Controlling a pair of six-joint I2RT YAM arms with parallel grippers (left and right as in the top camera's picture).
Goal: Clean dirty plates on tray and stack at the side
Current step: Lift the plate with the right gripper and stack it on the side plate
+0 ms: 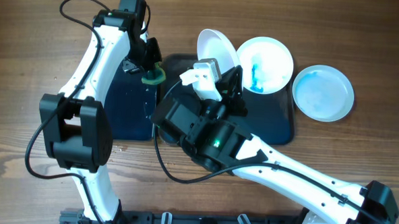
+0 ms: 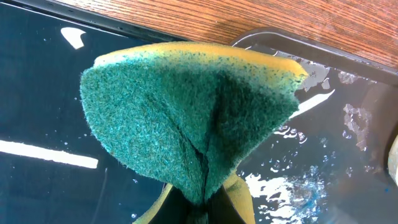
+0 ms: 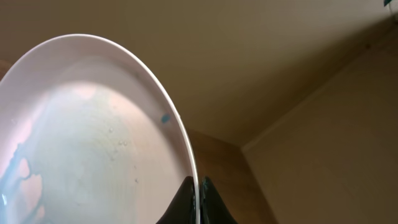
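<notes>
My right gripper (image 3: 196,200) is shut on the rim of a white plate (image 3: 93,137) and holds it tilted on edge above the dark tray (image 1: 280,122); the plate (image 1: 216,48) shows pale blue smears. My left gripper (image 2: 205,214) is shut on a green and yellow sponge (image 2: 186,118), folded between the fingers, over the wet tray (image 2: 323,155). In the overhead view the sponge (image 1: 152,75) hangs left of the held plate. A second white plate (image 1: 265,64) with blue stains lies on the tray's far right part.
A white plate (image 1: 323,92) with a faint blue film lies on the wooden table (image 1: 25,84) right of the tray. The right arm's body (image 1: 205,129) covers the tray's middle. Water drops glisten on the tray.
</notes>
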